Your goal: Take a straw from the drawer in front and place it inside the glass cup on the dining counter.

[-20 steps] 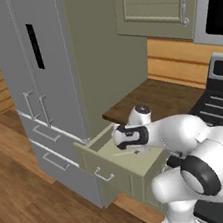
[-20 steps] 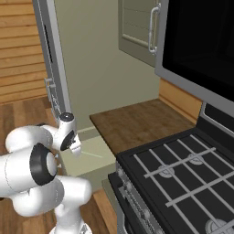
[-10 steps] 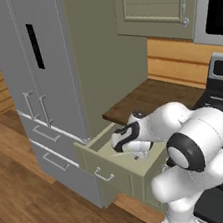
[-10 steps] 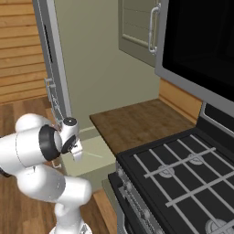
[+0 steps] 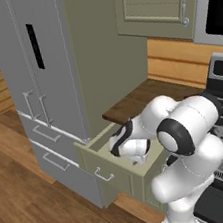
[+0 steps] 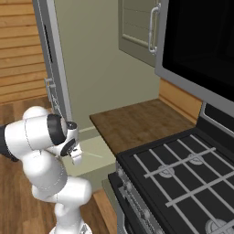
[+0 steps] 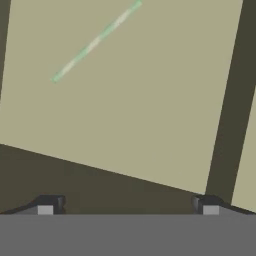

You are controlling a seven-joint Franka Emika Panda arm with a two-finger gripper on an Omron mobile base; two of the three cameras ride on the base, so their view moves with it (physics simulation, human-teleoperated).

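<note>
Item: 1 straw [image 7: 96,41], lying flat on the open drawer [image 5: 103,161] floor, far from your gripper [image 7: 127,205], whose jaws stand spread, empty. Light, thin, likely slippery; pinch it mid-length.

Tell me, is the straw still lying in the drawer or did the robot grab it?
Lying in the drawer. The straw rests flat on the drawer floor, and the gripper above it has open fingers, touching nothing.
</note>
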